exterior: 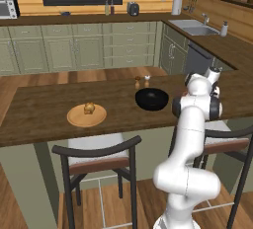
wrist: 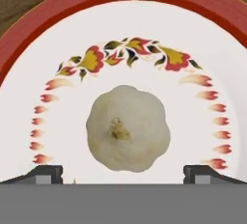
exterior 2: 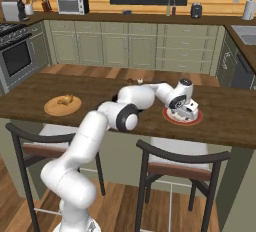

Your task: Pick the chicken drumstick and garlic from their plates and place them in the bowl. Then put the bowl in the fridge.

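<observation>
The cream-coloured garlic (wrist: 128, 128) lies in the middle of the white plate with a dark red rim (wrist: 202, 39). My gripper (wrist: 123, 172) hangs straight above it, open, with one of its fingertips (wrist: 46, 174) on each side of the bulb and clear of it. From the right base view, the gripper (exterior 2: 186, 114) hovers low over that plate (exterior 2: 172, 118). The golden-brown chicken drumstick (exterior: 89, 107) rests on the tan wooden plate (exterior: 74, 118) at the counter's left. The glossy black bowl (exterior: 151, 98) stands between the two plates. The fridge is out of view.
Two small brown shakers (exterior: 142, 81) stand just behind the bowl. Dark bar stools (exterior: 99, 156) are tucked under the counter's near edge. A sink (exterior: 193, 26) sits in the far right counter, and cabinets line the back wall.
</observation>
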Robot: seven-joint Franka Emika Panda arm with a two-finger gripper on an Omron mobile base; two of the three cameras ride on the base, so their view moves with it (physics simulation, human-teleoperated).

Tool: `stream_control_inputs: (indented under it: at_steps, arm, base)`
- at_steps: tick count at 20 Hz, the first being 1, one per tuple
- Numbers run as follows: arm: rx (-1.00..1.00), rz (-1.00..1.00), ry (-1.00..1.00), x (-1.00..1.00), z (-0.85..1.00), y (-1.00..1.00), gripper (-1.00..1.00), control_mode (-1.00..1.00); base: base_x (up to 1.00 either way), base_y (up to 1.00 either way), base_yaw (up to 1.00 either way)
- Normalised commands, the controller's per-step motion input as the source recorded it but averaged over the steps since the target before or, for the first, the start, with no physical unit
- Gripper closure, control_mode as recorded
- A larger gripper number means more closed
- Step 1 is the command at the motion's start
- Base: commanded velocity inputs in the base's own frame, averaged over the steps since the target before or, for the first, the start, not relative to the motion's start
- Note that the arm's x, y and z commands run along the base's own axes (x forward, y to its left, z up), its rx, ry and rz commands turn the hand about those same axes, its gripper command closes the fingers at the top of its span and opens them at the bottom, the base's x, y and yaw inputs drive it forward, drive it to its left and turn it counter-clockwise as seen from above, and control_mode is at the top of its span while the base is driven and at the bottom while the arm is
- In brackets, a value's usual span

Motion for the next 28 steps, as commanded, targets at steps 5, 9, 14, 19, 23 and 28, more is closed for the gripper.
stream_control_inputs:
  at_steps: [5, 9, 14, 19, 23, 28]
  arm:
    - [0.0, 0.0, -0.06, 0.25, -0.18, -0.03, -1.0, -1.0]
    - [0.0, 0.0, -0.09, 0.16, -0.16, -0.03, -1.0, -1.0]
    - [-0.07, 0.0, -0.15, -0.24, -0.62, 0.23, 1.0, -1.0]
    - [-0.15, 0.0, -0.22, -0.34, -0.63, 0.68, 1.0, -1.0]
    - [-0.06, -0.01, -0.19, -0.92, -0.21, 0.71, 1.0, -1.0]
    - [0.0, -0.02, -0.23, -0.66, 0.95, 0.1, 1.0, -1.0]
  base:
    - [0.0, 0.0, 0.0]
    - [0.0, 0.0, 0.0]
    - [0.0, 0.0, 0.0]
    - [0.0, 0.0, 0.0]
    - [0.0, 0.0, 0.0]
    - [0.0, 0.0, 0.0]
